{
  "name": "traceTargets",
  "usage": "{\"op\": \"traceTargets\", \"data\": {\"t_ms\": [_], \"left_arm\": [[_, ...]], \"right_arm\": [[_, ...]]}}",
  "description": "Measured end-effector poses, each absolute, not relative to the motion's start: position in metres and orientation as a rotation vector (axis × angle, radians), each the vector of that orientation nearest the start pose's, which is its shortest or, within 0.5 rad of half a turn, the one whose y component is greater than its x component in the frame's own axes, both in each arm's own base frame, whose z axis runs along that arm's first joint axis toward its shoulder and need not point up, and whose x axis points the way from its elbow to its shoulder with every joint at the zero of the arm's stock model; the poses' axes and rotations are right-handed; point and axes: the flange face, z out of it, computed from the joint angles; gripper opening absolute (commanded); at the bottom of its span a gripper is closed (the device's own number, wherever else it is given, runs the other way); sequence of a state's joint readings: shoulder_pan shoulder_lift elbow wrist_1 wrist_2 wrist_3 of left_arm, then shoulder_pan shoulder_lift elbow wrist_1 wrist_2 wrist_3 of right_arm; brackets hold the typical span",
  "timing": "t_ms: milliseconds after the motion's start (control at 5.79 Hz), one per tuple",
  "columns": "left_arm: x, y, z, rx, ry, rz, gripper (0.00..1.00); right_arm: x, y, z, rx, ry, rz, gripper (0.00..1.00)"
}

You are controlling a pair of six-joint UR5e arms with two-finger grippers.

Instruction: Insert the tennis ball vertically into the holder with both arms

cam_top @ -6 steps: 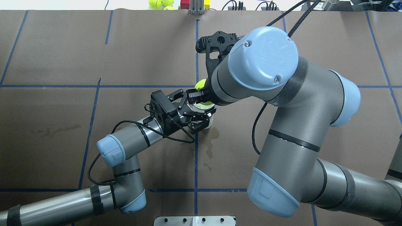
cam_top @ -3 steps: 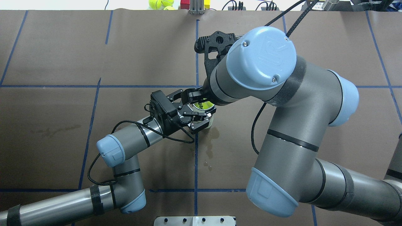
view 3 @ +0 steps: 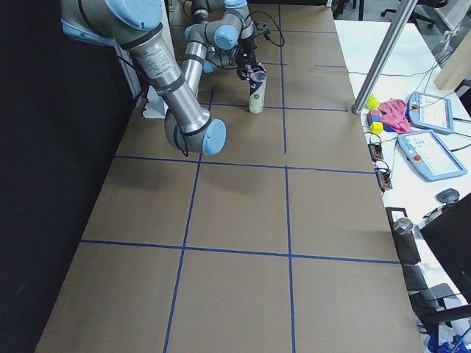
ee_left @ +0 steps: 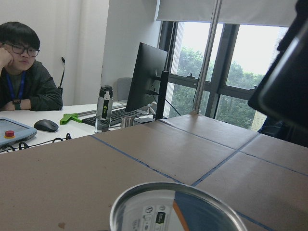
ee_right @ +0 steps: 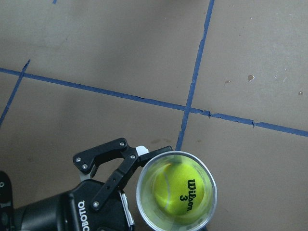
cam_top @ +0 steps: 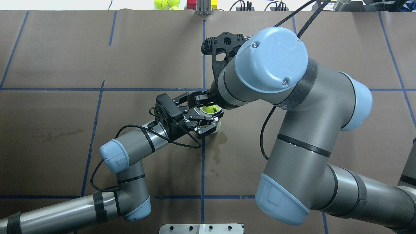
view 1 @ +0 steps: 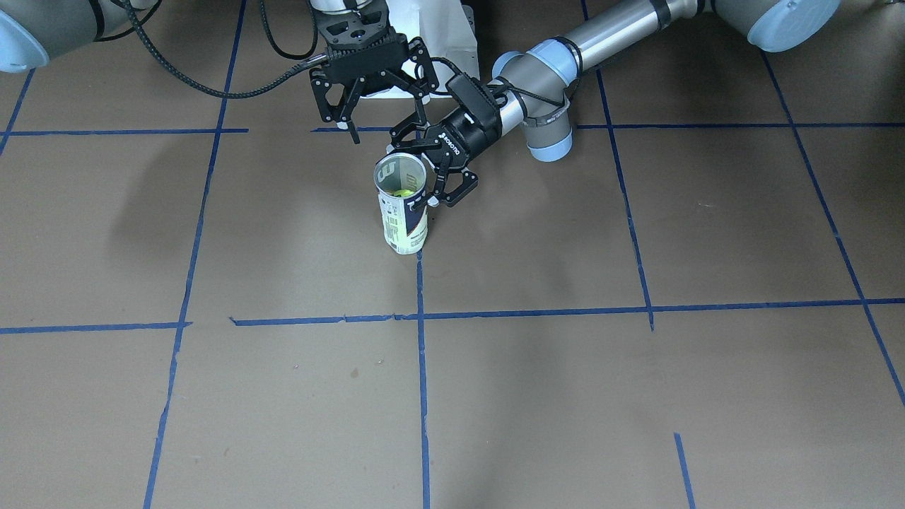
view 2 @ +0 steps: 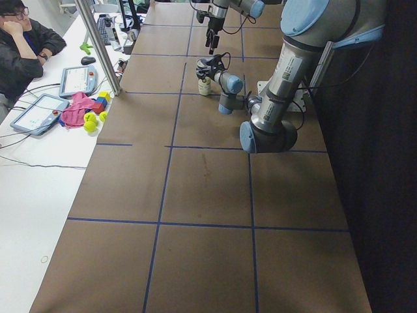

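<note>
Tennis ball (ee_right: pixel 180 192) is inside the holder (view 1: pixel 404 219), below the rim. In your right wrist view the "Wilson 3" print faces up through the open mouth.

The holder stands upright on the desk (view 1: pixel 565 389), mouth open, with its base just beside a blue tape line (view 1: pixel 421 367).

Left gripper (view 1: pixel 428 170) comes in from the side, forearm low and close to level. Its jaws are pinching the holder just under the rim, one finger on each side of the tube. The left wrist view only gives you the metal rim and a sliver of label at the bottom edge.

Right gripper (view 1: pixel 387 120) hangs above the holder's mouth, pointing down and not touching it. Its jaws are spread with nothing between them. In the overhead view the right arm's wrist covers most of that gripper, so use the front-facing view to check it.

In both side views the holder and grippers are too small to read the jaws.

Elsewhere:
- Dark stains (cam_top: pixel 216 152) mark the desk paper near the holder's base.
- Spare tennis balls (cam_top: pixel 165 4) lie past the desk's far edge.
- An operator (view 2: pixel 19 39) sits at the white bench beside the desk, chin on hand.
</note>
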State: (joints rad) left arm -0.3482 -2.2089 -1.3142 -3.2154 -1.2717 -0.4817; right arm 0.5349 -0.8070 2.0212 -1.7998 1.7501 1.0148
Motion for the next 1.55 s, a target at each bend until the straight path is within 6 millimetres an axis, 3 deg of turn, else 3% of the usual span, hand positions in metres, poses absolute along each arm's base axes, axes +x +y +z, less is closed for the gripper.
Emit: {"op": "traceTargets", "data": {"t_ms": [691,1209,1555], "left_arm": [[0.553,-0.377,0.214,1.486,1.396,0.133,0.95],[0.539,-0.372,0.195,1.513,1.432,0.108,0.95],[0.524,-0.379,0.184,1.538,1.427,0.094,0.95]], "right_arm": [[-0.417,-0.399,0.074,0.377,-0.926,-0.119,0.99],[-0.353,-0.441,0.071,0.350,-0.978,-0.121,0.99],[-0.320,-0.465,0.091,0.361,-0.958,-0.161,0.99]]}}
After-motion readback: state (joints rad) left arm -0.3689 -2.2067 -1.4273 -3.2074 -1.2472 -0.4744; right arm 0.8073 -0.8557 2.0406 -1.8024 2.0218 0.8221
